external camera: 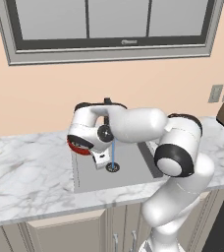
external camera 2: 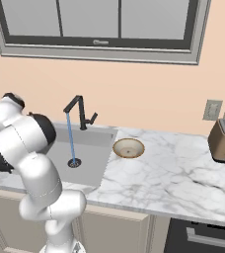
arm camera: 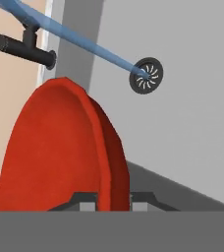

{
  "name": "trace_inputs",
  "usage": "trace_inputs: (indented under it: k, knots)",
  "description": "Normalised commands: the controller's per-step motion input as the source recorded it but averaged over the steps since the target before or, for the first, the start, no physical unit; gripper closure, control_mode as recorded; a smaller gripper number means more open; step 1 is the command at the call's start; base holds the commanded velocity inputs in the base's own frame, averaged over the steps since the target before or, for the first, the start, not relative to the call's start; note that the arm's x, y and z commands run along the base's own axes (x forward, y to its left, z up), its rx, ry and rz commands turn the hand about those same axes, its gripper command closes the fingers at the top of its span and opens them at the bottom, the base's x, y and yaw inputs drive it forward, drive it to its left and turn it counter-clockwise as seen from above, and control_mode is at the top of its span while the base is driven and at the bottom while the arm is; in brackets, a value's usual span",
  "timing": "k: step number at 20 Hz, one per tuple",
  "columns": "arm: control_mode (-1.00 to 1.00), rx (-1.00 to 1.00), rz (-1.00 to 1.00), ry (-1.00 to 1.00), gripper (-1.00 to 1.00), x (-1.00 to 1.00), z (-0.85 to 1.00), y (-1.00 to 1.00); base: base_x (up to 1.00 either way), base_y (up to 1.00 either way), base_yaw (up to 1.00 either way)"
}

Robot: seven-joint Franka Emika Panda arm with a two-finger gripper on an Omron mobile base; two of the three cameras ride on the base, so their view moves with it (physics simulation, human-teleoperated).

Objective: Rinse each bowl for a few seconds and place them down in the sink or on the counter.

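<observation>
Left base view: the gripper [external camera: 92, 153] hangs over the left part of the sink [external camera: 133, 174] with the red bowl [external camera: 78, 146] clamped by its rim between the jaws. Just right of it, a thin water stream [external camera: 113, 153] falls onto the drain [external camera: 113, 168]. Further right, the arm hides the beige bowl [external camera 2: 128, 147] on the counter [external camera 2: 173, 173] beside the basin.
</observation>
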Motion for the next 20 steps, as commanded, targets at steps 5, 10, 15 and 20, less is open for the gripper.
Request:
trace_inputs:
  k: [5,10,15,20]
  knots:
    - [-1.0,-0.13,-0.07,0.04,1.0,0.15,0.01,-0.19,0.0,0.0,0.0]
    - [-1.0,-0.13,-0.07,0.06,1.0,0.18,0.0,-0.23,0.0,0.0,0.0]
    - [-1.0,-0.14,-0.08,0.06,1.0,0.18,0.0,-0.19,0.0,0.0,0.0]
    - [-1.0,-0.15,-0.08,0.03,1.0,0.18,-0.01,-0.09,0.0,0.0,0.0]
